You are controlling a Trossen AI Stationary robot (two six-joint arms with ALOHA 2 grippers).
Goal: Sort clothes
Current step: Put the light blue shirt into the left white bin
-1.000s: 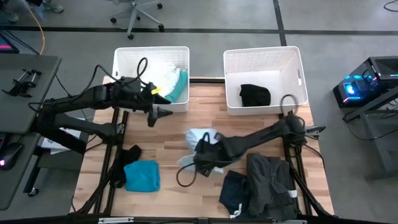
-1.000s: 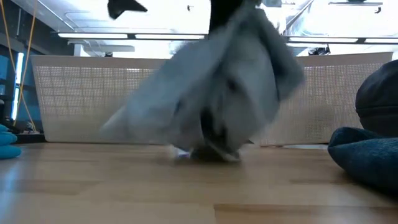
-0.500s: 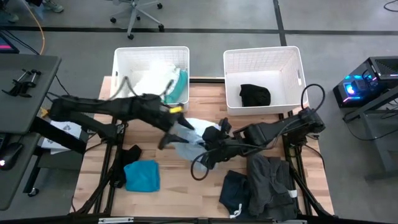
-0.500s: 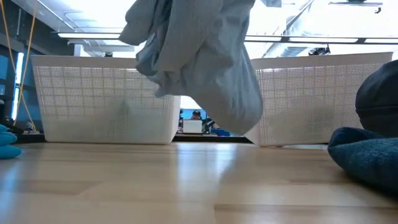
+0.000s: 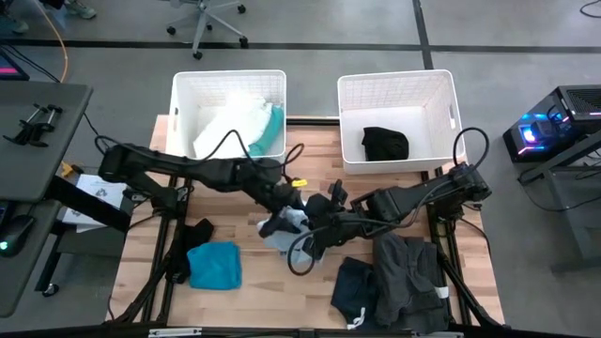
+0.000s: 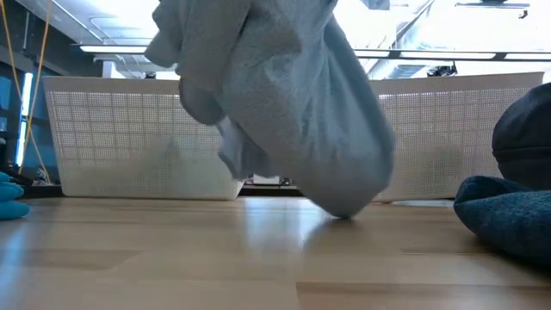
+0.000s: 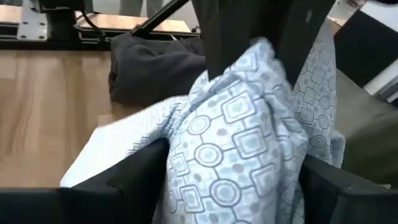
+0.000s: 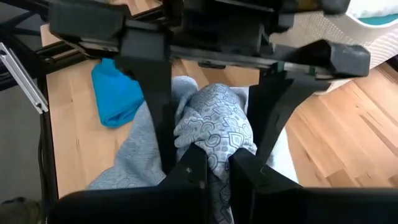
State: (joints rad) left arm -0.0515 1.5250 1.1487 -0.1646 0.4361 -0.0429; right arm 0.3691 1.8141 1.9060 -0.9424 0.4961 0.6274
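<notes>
Mid-frame handoff: right gripper (image 8: 214, 168) pinched on the pale patterned garment (image 5: 285, 228); left gripper (image 8: 214, 93) wide, straddling it. Light, limp cloth: grab the bunched top fold.

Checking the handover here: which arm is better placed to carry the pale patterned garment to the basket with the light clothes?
Left, probably. The left gripper straddles the pale patterned garment, and that arm's base sits nearer the left basket. The right gripper is pinching it.

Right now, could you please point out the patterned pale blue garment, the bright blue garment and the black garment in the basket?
Patterned pale blue garment (image 7: 242, 143): left wrist view, its bunched middle.
Bright blue garment (image 5: 215, 265): high view, its centre.
Black garment (image 5: 385, 144): high view, its centre.
</notes>
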